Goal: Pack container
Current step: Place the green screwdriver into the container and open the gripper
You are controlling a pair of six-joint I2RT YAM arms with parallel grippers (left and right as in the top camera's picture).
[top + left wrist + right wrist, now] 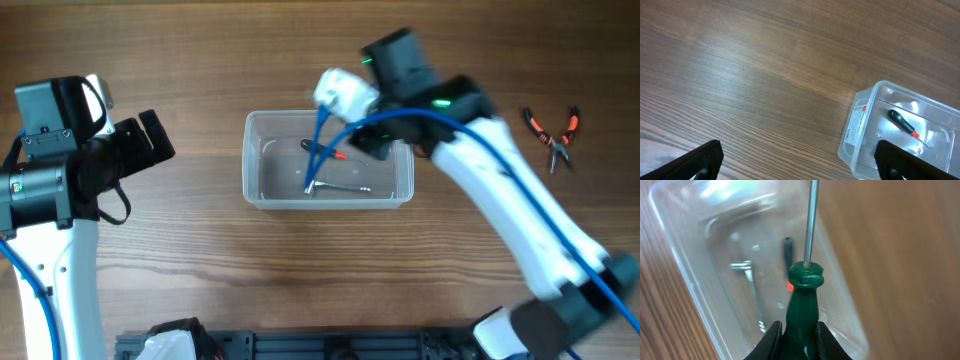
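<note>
Clear, colourless rectangular plastic tub with rounded corners: stands mid-desk on the brown wood-grain desk, holding a black-handled screwdriver with a red collar and a bent silver metal key. Over the tub, the right hand is clamped on a green-handled, steel-shafted screwdriver. To the tub's left and apart from it, the left hand has its fingers wide apart; red-and-black pliers lie on the desk well to the right.

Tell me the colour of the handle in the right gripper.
Dark green handle, best in the right wrist view.
</note>
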